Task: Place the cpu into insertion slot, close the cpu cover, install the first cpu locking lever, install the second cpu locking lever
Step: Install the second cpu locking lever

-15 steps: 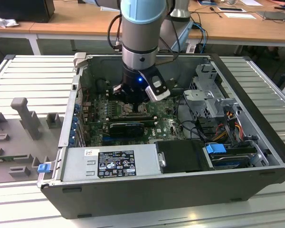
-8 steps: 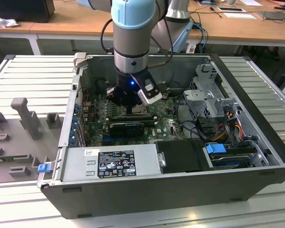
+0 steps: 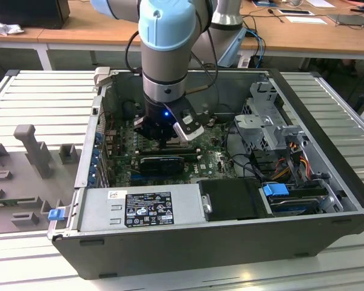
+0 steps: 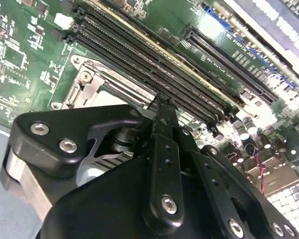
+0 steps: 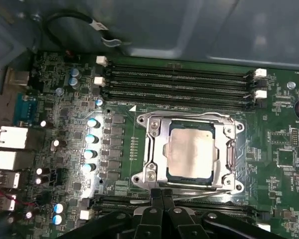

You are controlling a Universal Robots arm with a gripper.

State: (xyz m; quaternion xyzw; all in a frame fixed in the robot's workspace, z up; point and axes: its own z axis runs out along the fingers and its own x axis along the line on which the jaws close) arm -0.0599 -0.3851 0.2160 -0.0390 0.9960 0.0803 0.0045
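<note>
Currently the cpu sits in the insertion slot under the cpu cover, the gripper fingers pressed together at its edge.

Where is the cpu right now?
In the first wrist view the cpu sits in the insertion slot under the closed cpu cover, beside the memory slots, near the gripper.

My arm is silver-grey tubing with pale blue joint caps. My gripper is matte black, its linkages pinned with silver screws; a blue light glows at my wrist.
</note>
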